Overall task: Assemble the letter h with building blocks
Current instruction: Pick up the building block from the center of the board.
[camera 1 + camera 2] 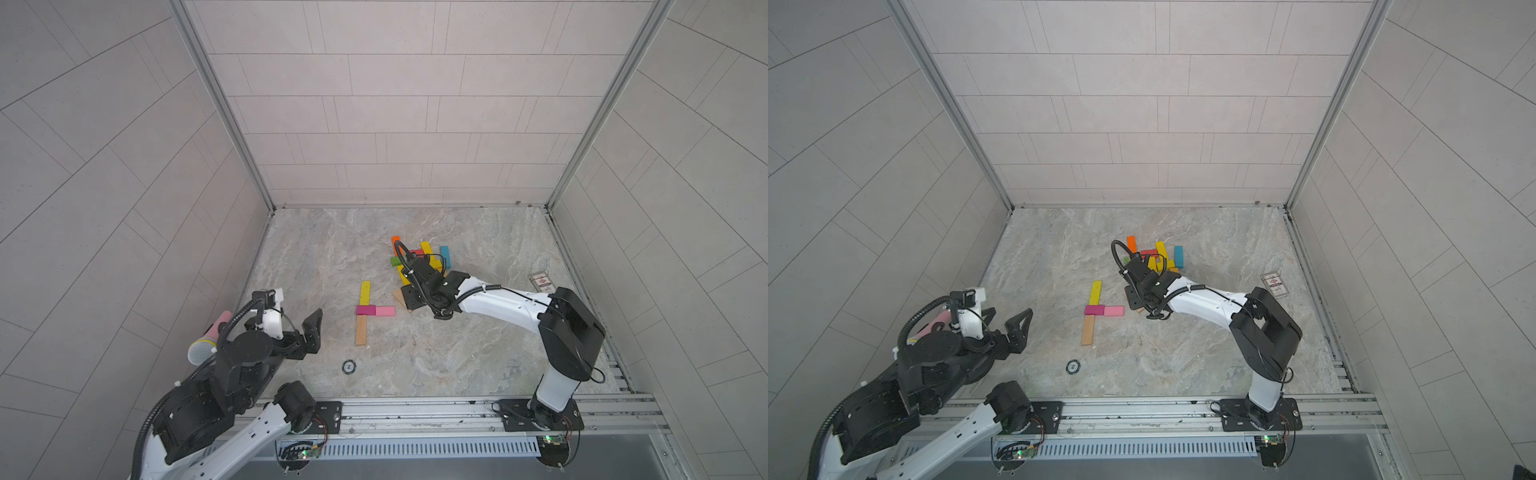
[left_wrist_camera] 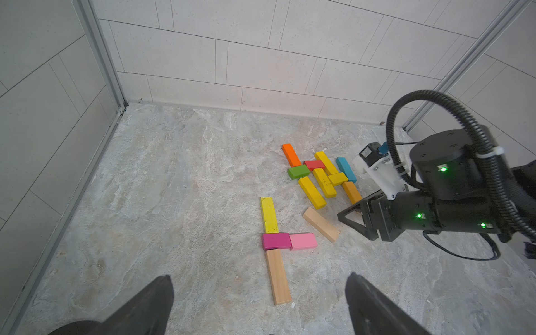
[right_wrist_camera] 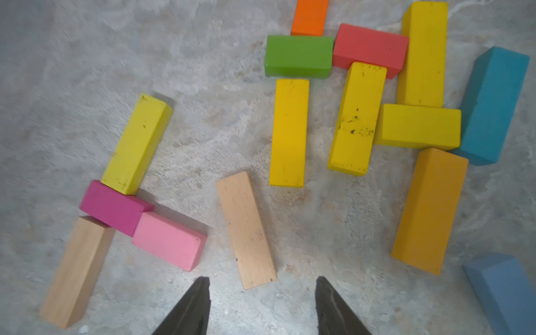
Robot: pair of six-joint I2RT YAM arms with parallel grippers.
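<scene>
Four building blocks lie joined on the floor: a yellow-green bar, a magenta block, a pink block to its right, and a plain wood bar nearest me. A loose plain wood bar lies tilted just right of them. My right gripper hovers open over its near end, with nothing between the fingers. Beyond it sits a pile of building blocks in yellow, orange, red, green and teal. My left gripper stands wide open and empty at the left, short of the plain wood bar.
A printed white card lies at the right by the wall. A small round black disc sits near the front. A microphone with a pink handle lies behind my left arm. A blue block lies beside my right gripper.
</scene>
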